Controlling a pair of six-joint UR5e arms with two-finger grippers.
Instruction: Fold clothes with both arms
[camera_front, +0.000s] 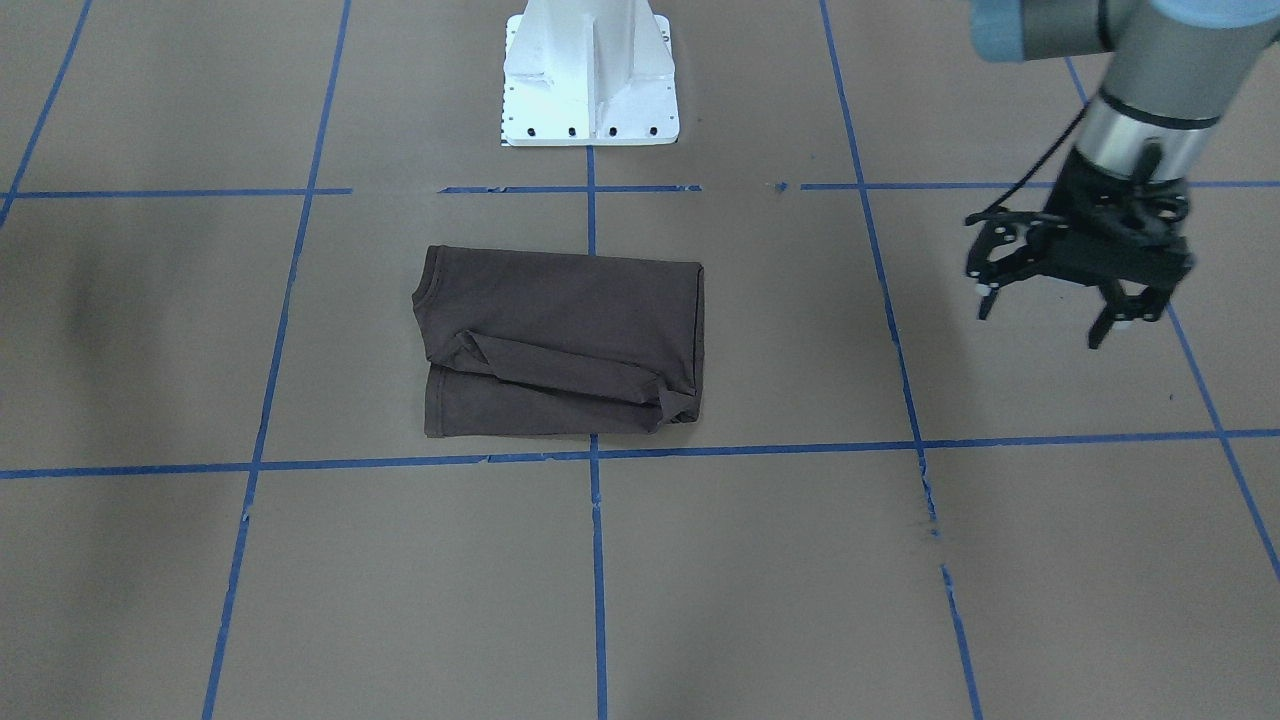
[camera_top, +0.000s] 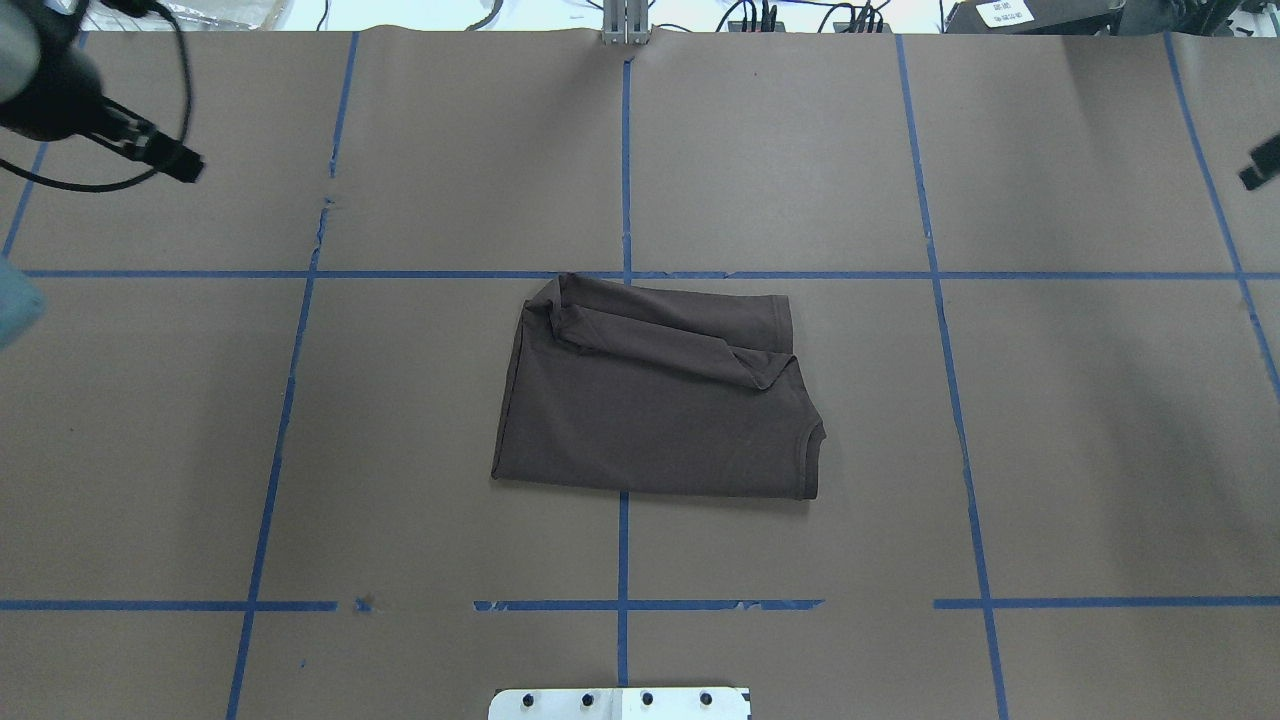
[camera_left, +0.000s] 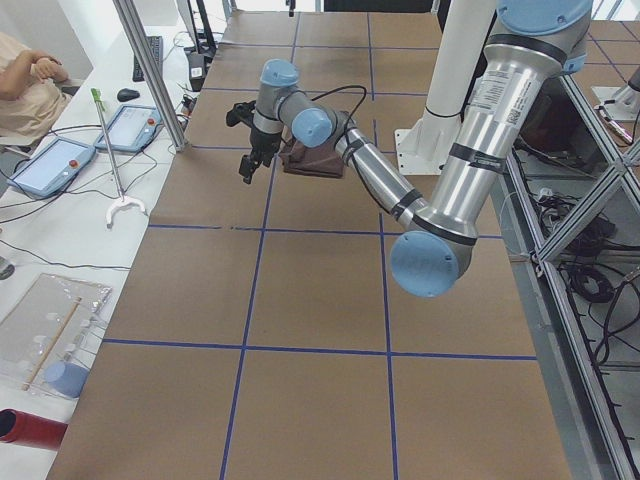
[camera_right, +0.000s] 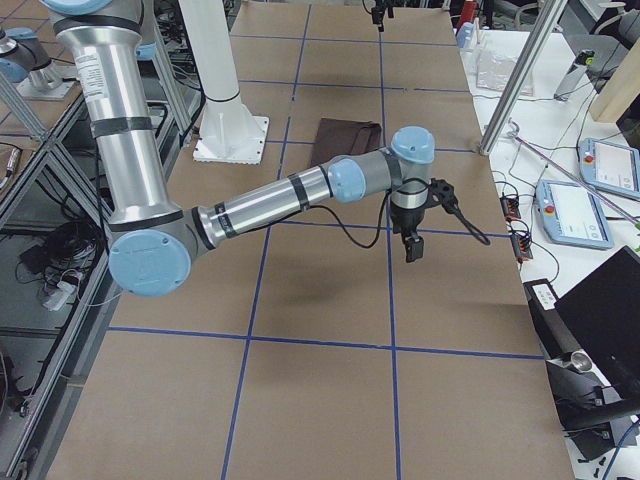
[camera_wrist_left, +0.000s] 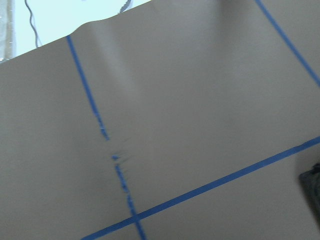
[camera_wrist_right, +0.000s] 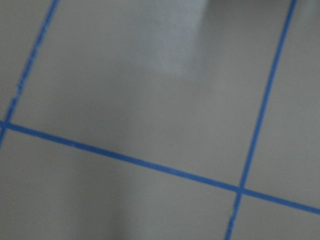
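Observation:
The dark brown-grey T-shirt (camera_front: 565, 345) lies folded into a rough rectangle in the middle of the table, with a diagonal fold ridge across it. It also shows in the overhead view (camera_top: 650, 400) and in the exterior left view (camera_left: 315, 160). My left gripper (camera_front: 1042, 325) hangs open and empty above the table, well off to the shirt's side; the overhead view shows it at the top left (camera_top: 150, 150). My right gripper (camera_right: 413, 245) is over bare paper, far from the shirt; only a sliver shows in the overhead view (camera_top: 1262, 165), and I cannot tell if it is open. Both wrist views show mostly paper and tape.
Brown paper with blue tape lines (camera_top: 625, 150) covers the table. The white pedestal base (camera_front: 590, 75) stands at the robot's side of the shirt. Tablets (camera_left: 50, 165) and a seated person (camera_left: 25, 80) are beyond the far table edge.

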